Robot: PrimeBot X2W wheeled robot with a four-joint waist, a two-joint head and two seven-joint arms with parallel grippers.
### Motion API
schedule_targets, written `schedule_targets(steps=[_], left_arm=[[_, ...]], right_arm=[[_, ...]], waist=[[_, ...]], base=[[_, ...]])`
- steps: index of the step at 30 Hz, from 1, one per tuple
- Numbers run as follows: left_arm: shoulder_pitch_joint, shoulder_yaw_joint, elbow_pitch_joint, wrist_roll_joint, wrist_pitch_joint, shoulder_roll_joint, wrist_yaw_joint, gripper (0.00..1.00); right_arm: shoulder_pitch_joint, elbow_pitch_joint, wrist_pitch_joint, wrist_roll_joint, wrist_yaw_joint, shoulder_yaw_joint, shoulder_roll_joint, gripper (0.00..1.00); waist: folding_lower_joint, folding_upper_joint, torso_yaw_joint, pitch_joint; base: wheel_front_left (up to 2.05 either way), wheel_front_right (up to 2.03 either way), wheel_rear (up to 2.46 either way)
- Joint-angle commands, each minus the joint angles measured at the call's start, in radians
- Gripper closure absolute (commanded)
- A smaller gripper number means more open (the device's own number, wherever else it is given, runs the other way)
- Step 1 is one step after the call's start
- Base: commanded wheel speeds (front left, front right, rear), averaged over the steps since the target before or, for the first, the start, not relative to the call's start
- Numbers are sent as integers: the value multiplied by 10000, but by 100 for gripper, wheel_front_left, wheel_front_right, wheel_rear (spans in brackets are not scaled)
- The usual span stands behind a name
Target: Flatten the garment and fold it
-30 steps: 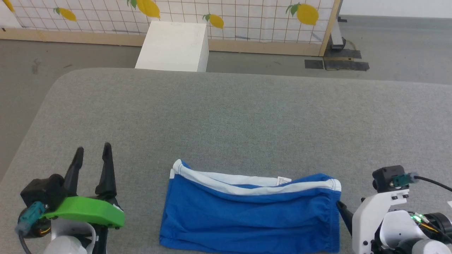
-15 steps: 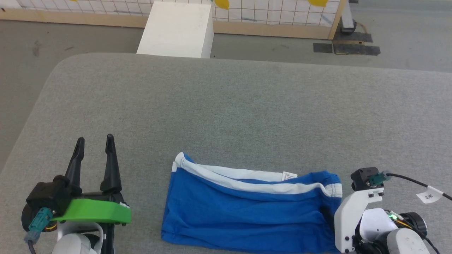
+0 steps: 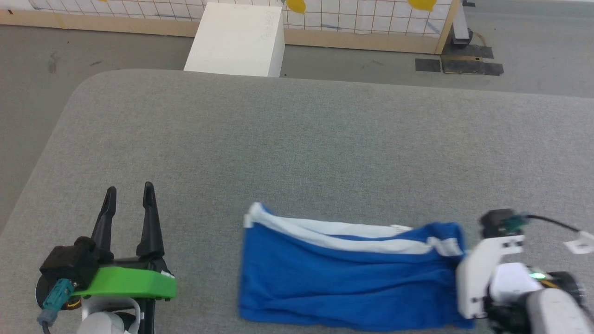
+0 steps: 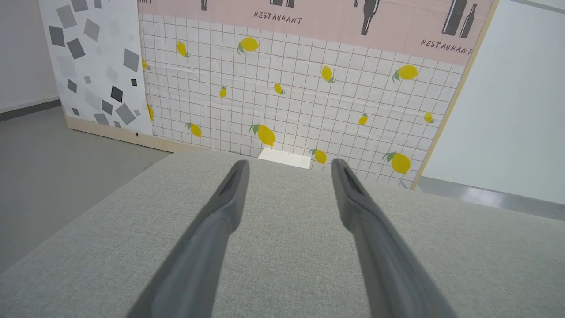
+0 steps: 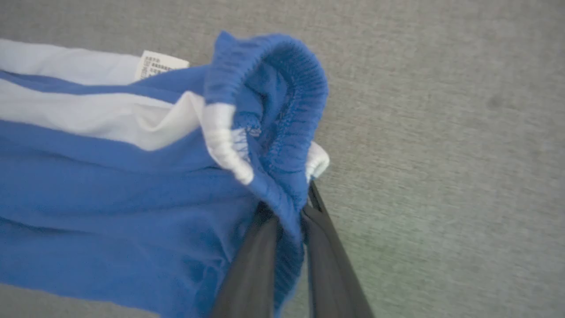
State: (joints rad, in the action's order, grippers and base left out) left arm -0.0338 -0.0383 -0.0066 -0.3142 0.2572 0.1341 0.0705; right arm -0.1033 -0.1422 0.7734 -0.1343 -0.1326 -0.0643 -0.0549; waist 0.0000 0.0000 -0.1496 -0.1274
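Closing from wide, your right gripper (image 5: 289, 204) is pinching the gathered right edge of the garment (image 3: 343, 273), lying rumpled on the near side of the table (image 3: 297, 139), while your left gripper (image 3: 129, 189) is waiting wide open well apart: pulling one-sided is risking dragging, not flattening, it.

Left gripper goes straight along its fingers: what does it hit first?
Probably nothing nearby: the left gripper points over bare grey table, clear of the garment. Beyond the far edge, the white box looks first in line; depth is unclear.
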Motion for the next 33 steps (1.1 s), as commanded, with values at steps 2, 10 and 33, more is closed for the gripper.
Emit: schedule_targets(steps=[2, 10, 33], left_arm=[[107, -77, 55, 210, 45, -86, 113, 0], [182, -255, 95, 404, 45, -260, 309, 0], [198, -349, 138, 552, 45, -540, 535, 0]], right_arm=[[-106, 122, 209, 209, 19, -692, -493, 100], [-304, -364, 803, 822, 19, -2593, -1551, 100], [408, 3837, 3921, -2286, 19, -515, -330, 100]], waist=[[0, 0, 30, 9], [0, 0, 194, 23], [0, 0, 108, 115]], base=[[0, 0, 0], [0, 0, 0], [0, 0, 0]])
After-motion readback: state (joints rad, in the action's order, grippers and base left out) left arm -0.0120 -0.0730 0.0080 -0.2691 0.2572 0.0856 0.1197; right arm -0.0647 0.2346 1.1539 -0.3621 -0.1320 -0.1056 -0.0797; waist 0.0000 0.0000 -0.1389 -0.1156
